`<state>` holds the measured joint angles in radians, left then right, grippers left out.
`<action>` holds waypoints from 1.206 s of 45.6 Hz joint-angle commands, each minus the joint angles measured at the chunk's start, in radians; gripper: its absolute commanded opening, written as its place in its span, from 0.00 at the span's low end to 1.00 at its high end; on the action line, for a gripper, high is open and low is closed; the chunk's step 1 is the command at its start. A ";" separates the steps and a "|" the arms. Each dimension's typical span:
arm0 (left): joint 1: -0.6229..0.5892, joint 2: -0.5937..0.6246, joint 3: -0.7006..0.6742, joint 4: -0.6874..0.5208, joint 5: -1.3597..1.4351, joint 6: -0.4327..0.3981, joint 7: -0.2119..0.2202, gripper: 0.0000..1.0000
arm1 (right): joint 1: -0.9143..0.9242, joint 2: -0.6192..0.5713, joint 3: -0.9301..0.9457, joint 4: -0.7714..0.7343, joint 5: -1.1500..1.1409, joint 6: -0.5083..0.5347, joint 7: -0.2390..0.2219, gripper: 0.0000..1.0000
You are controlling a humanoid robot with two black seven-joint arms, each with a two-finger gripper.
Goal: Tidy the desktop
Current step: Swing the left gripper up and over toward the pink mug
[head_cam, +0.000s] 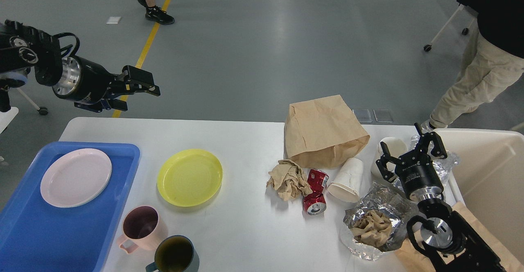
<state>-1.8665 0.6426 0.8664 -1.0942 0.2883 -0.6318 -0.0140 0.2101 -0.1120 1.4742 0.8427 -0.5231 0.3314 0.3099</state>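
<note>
The left gripper [141, 87] is up in the air past the far left edge of the desk [241, 231], and it holds nothing. I see it from the side, so I cannot tell if its 2 fingers are spread or pressed together. Below it and closer to me sits the blue tray [24, 239] with the pink plate [75, 177] in it. Just to the right of that is the yellow plate [190, 177], and the pink mug [141, 227] and dark mug [175, 255] stand nearest to me. The right gripper [409, 155] has its fingers spread wide and holds nothing. It hangs well above the right end of the desk, just in front of the white cup [391, 149]. To its left lie the tipped paper cup [348, 180], the red can [315, 192], the crumpled paper [288, 179] and the brown bag [323, 130]. Nearer me is the foil [368, 210], and to its right is the cream bin [487, 173]. I think the right gripper could bump the white cup and knock it over, because they are so close. The red can could also roll away if pushed.
</note>
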 commanded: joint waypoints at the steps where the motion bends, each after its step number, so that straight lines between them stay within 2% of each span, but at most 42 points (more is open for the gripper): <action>1: -0.167 -0.159 0.149 -0.013 -0.003 -0.126 0.000 0.97 | 0.000 0.000 0.000 0.001 0.000 0.000 0.000 1.00; 5: -0.293 -0.273 0.229 -0.019 -0.023 -0.293 -0.009 0.97 | 0.000 0.000 0.000 0.001 0.000 0.000 0.000 1.00; 7: -0.360 -0.329 0.275 -0.038 -0.081 -0.328 -0.009 0.97 | 0.000 0.000 0.000 -0.001 0.000 0.000 0.000 1.00; 12: -0.503 -0.464 0.462 -0.128 -0.294 -0.328 -0.014 0.97 | 0.000 0.000 0.000 0.001 0.000 0.000 0.000 1.00; 16: -0.601 -0.606 0.623 -0.223 -0.497 -0.328 -0.038 0.97 | 0.000 0.000 0.000 -0.001 0.000 0.000 0.000 1.00; 21: -0.714 -0.704 0.691 -0.413 -0.655 -0.267 -0.043 0.97 | 0.000 0.000 0.000 -0.001 0.000 0.000 0.000 1.00; 26: -0.761 -0.724 0.697 -0.544 -0.699 -0.197 -0.043 0.97 | 0.000 0.000 0.000 -0.001 0.000 0.000 0.000 1.00; 32: -0.851 -0.741 0.688 -0.634 -0.721 -0.190 -0.046 0.97 | 0.000 0.000 0.000 -0.001 0.000 0.000 0.000 1.00; 38: -0.875 -0.698 0.688 -0.633 -0.718 -0.221 -0.052 0.97 | 0.000 0.000 0.000 -0.001 0.000 0.000 0.000 1.00; 48: -0.803 -0.641 0.698 -0.622 -0.715 -0.200 -0.043 0.97 | 0.000 0.000 0.000 -0.001 0.000 0.000 0.000 1.00; 55: -0.772 -0.620 0.700 -0.624 -0.710 -0.218 -0.035 0.97 | 0.000 0.000 0.000 -0.001 0.000 0.000 0.000 1.00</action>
<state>-2.6642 0.0077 1.5645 -1.7178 -0.4258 -0.8447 -0.0556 0.2101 -0.1120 1.4742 0.8421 -0.5229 0.3313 0.3099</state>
